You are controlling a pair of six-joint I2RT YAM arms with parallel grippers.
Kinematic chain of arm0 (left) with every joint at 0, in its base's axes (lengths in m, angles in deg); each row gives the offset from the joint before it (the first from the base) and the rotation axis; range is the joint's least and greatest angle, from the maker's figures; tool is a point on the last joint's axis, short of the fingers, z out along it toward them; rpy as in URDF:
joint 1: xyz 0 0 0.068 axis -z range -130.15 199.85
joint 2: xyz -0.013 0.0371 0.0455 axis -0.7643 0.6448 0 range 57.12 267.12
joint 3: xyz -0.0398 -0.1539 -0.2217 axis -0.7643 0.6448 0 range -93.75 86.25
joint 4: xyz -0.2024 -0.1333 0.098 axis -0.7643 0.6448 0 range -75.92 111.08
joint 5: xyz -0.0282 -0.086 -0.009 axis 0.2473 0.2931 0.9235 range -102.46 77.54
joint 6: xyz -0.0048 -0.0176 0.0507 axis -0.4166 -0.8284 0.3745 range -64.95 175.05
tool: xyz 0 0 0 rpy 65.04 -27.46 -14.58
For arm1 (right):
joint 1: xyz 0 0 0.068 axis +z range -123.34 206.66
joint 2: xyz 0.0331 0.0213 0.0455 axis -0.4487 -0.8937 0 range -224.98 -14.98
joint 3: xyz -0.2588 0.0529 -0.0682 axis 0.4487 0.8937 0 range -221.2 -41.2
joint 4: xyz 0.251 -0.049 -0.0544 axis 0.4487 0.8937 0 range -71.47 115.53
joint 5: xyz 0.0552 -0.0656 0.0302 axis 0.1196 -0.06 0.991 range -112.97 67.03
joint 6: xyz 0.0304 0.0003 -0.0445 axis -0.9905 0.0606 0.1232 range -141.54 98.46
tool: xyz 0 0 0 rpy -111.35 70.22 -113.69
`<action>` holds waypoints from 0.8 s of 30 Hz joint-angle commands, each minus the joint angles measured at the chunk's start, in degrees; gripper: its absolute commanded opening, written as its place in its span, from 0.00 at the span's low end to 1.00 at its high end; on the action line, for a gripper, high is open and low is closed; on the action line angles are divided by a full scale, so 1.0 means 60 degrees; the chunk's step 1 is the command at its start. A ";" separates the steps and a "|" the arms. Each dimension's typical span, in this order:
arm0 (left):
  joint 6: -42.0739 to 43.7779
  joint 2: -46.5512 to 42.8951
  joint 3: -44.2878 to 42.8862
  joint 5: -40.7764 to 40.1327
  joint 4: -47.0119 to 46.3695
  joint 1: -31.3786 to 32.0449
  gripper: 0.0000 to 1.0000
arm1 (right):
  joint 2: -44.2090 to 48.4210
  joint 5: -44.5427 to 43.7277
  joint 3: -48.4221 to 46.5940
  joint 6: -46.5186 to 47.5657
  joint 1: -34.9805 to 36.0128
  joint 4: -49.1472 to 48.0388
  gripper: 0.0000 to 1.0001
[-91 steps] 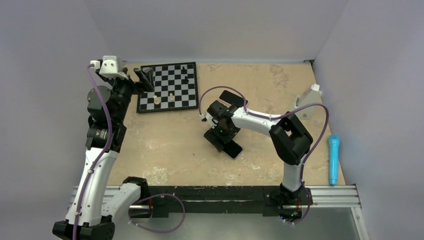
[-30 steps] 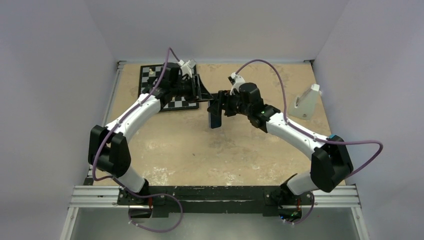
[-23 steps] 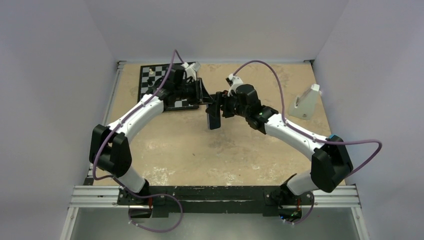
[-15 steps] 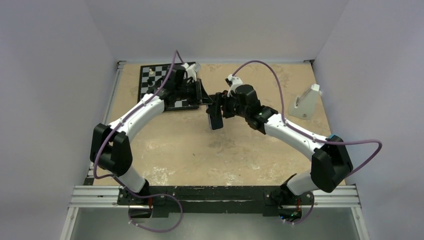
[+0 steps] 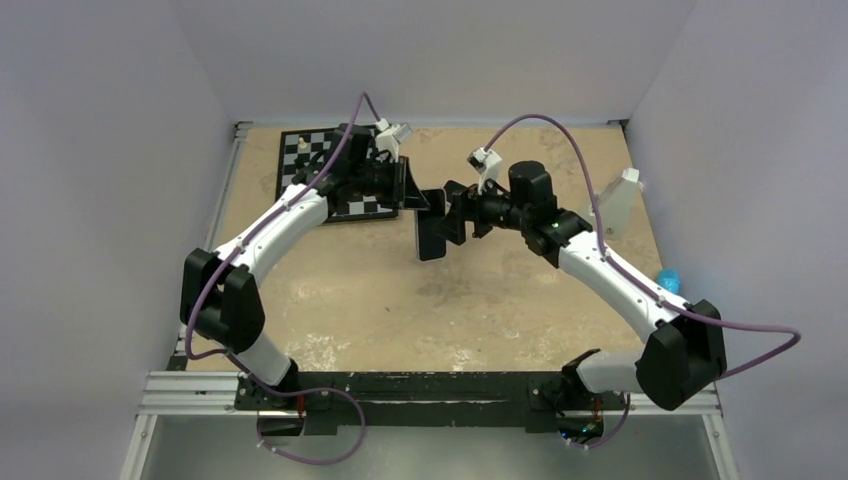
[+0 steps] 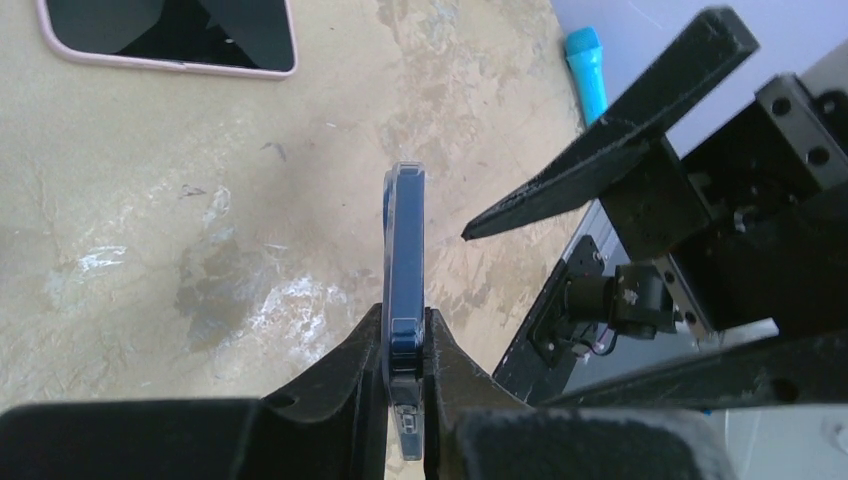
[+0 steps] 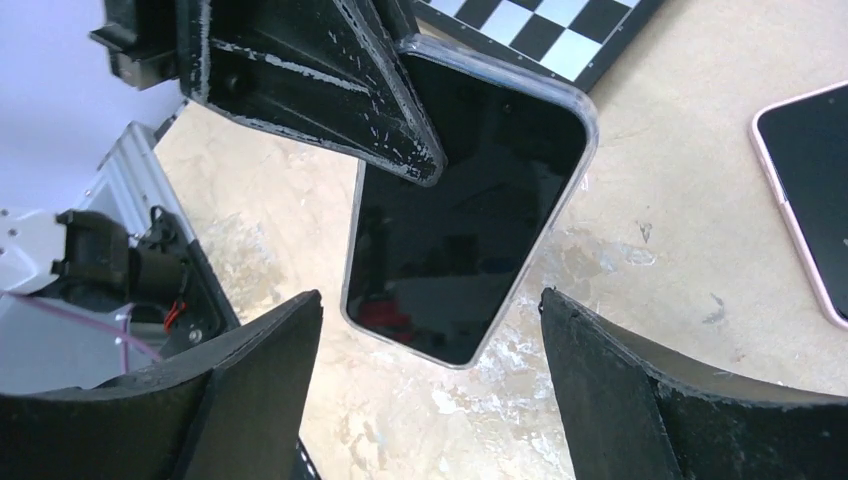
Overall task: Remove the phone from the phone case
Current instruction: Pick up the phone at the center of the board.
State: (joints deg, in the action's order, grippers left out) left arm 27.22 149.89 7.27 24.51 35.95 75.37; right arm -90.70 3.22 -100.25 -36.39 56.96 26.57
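The left gripper (image 6: 404, 318) pinches the phone (image 7: 465, 220) near one end and holds it in the air above the tabletop (image 7: 680, 300). The phone has a dark screen and sits inside the clear phone case (image 7: 586, 108). The right gripper (image 7: 428, 300) is spread wide, faces the screen and does not touch it. I judge the phone to be stiff and light, with slippery glass. The thin shell should bend, so a free corner of its rim seems the best place to pull. A pink-rimmed phone (image 7: 812, 190) lies apart on the tabletop.

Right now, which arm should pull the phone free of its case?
Right. The left gripper is shut on one end of the phone case, holding it aloft. The right gripper is open and empty, its fingers framing the free end of the phone.
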 commanded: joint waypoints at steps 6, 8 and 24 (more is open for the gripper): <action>0.0858 -0.0502 -0.0410 0.3130 -0.1450 -0.0005 0.00 | 0.0186 0.2182 -0.0147 0.0974 -0.0656 0.0482 0.76; 0.0860 -0.0592 -0.0328 0.3465 -0.1666 -0.0005 0.00 | 0.0325 0.2479 0.0094 0.0729 -0.0766 -0.0055 0.73; 0.1326 -0.1036 -0.0151 0.5058 -0.2038 0.0228 0.00 | -0.0050 0.6510 0.0617 -0.1038 -0.1447 -0.3063 0.38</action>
State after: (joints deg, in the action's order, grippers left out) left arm 32.90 146.50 7.38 51.07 25.76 76.24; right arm -91.51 37.74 -96.27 -39.67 49.93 14.50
